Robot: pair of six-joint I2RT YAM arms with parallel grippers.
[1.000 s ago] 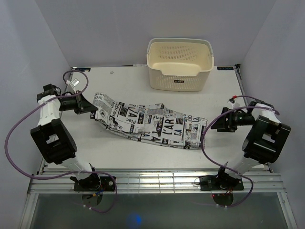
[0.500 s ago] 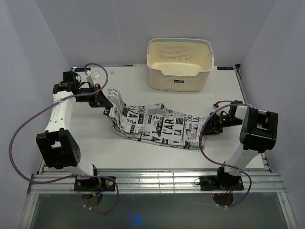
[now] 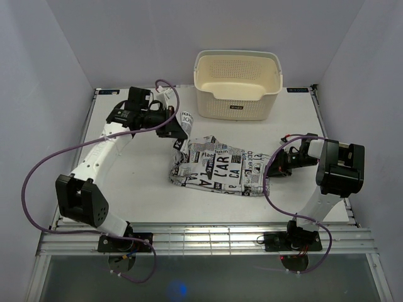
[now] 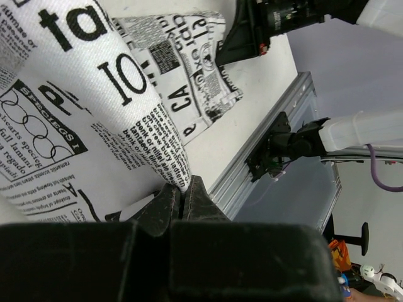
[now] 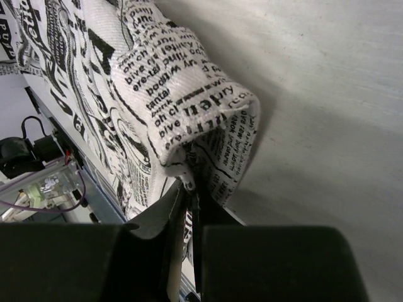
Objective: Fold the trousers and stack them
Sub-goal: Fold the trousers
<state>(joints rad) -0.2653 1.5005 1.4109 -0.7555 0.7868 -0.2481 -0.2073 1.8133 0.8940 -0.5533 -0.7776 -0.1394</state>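
The trousers [image 3: 217, 168], white cloth with black newspaper print, lie across the middle of the table. Their left end is lifted and drawn over toward the right. My left gripper [image 3: 181, 130] is shut on that raised end; in the left wrist view the cloth [image 4: 94, 119] hangs from the closed fingertips [image 4: 183, 195]. My right gripper [image 3: 274, 168] is shut on the right end of the trousers at table level. The right wrist view shows a bunched fold of the trousers [image 5: 189, 113] pinched between its jaws [image 5: 192, 192].
A cream perforated basket [image 3: 237, 83] stands at the back of the table, just behind the trousers. The table's right edge rail [image 3: 321, 119] runs beside my right arm. Bare tabletop [image 3: 132, 176] lies to the left of the cloth.
My left gripper has carried the trousers' left end up and to the right, over the cloth. My right gripper has closed on the right end.
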